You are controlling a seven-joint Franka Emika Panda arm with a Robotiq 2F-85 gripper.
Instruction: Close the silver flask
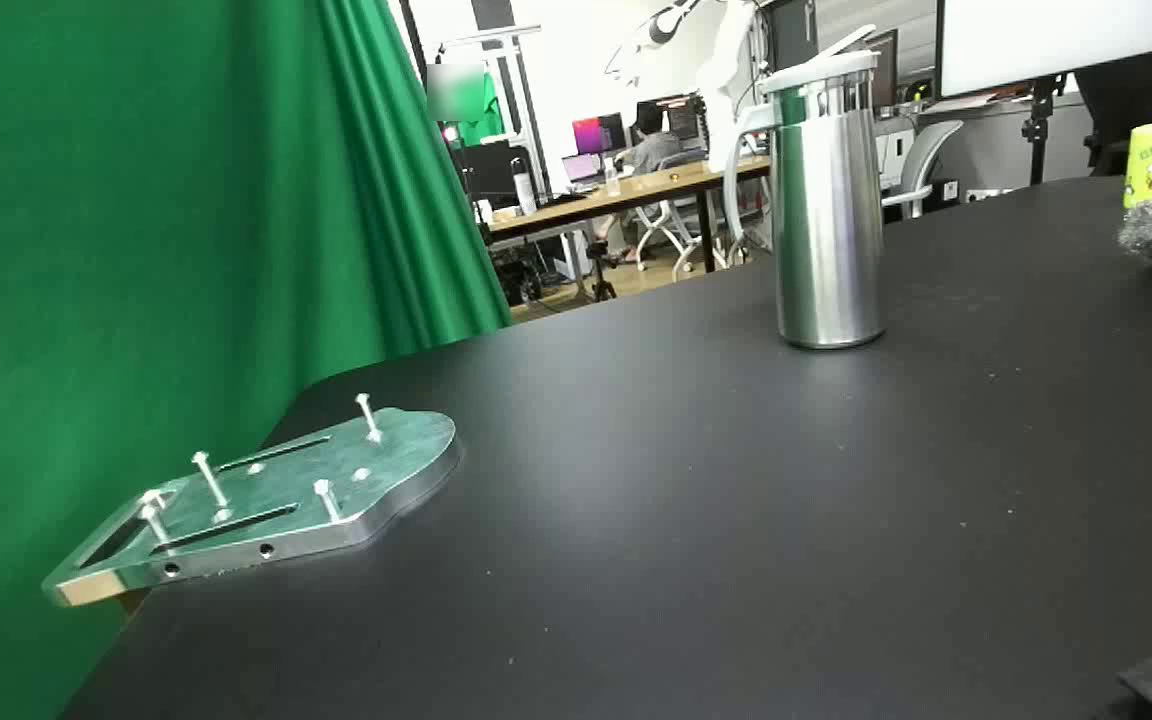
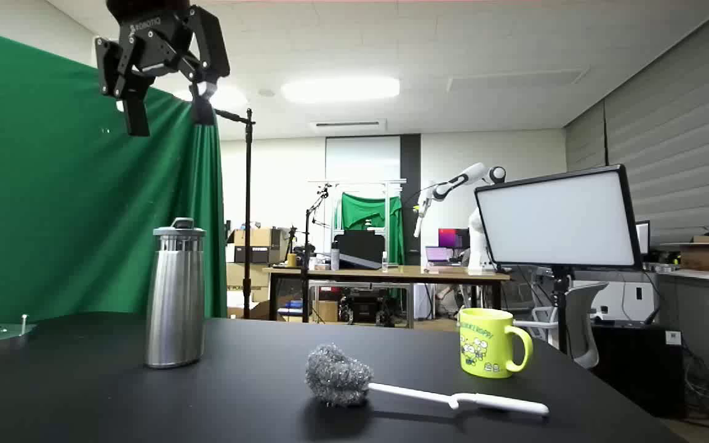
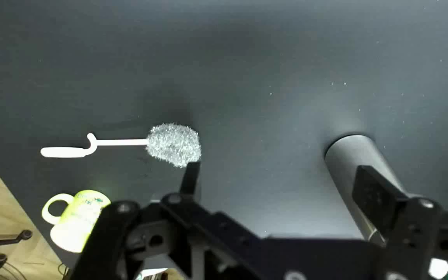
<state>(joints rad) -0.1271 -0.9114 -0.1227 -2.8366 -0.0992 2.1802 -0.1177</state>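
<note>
The silver flask (image 1: 829,220) stands upright on the black table in both exterior views (image 2: 176,301). It has a white-grey lid rim and a handle. In an exterior view its lid flap (image 1: 851,40) is tilted up, raised off the rim. My gripper (image 2: 170,120) is open and empty, a little way above the table and below the flask's top. In the wrist view the gripper (image 3: 278,171) has its fingers wide apart. One finger covers part of the flask (image 3: 354,163); its lid is hidden there.
A bright yellow-green mug (image 2: 487,341) and a white-handled brush with a silver scrubber head (image 2: 337,375) are on the table to the flask's side. A silver metal plate with pegs (image 1: 286,480) lies at the table's edge by the green curtain (image 1: 136,250).
</note>
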